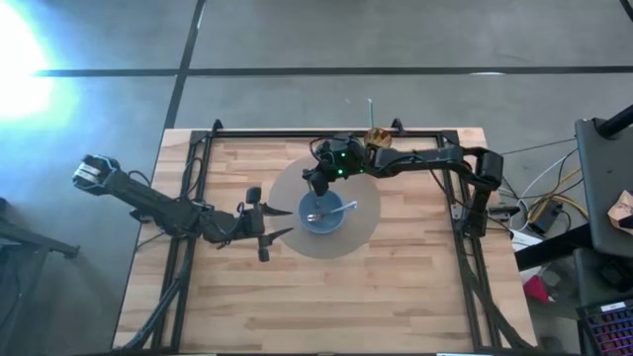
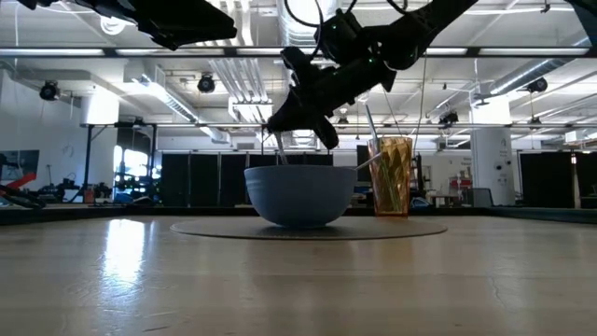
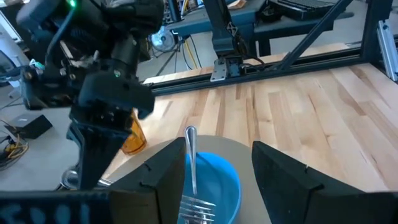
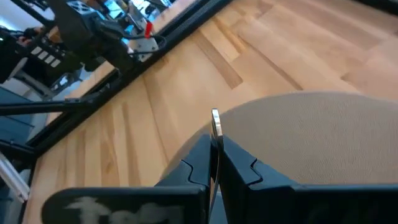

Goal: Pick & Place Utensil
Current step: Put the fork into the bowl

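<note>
A blue bowl (image 1: 327, 214) sits on a round grey mat (image 1: 361, 225). A fork (image 3: 191, 186) lies in the bowl, its handle (image 1: 347, 207) leaning on the rim toward the table's right. An amber glass (image 1: 377, 137) stands at the mat's far edge. My right gripper (image 1: 315, 186) hangs over the bowl's far-left rim, shut on a thin metal utensil (image 4: 215, 124); I cannot tell which kind. My left gripper (image 1: 280, 222) waits open just left of the bowl, pointing at it (image 3: 221, 171). My right gripper pinches the thin metal handle (image 4: 215, 119) between its two shut fingers (image 4: 198, 160), and the handle's free end pokes out just past the fingertips. The fingers slant down from above. In the low view the utensil (image 2: 278, 149) runs from them down into the bowl (image 2: 298, 196).
A black metal frame (image 1: 297, 130) borders the wooden table on its left, far and right sides. The amber glass (image 2: 392, 177) holds a straw-like stick. Bare wood (image 1: 326, 297) lies on the near side of the mat.
</note>
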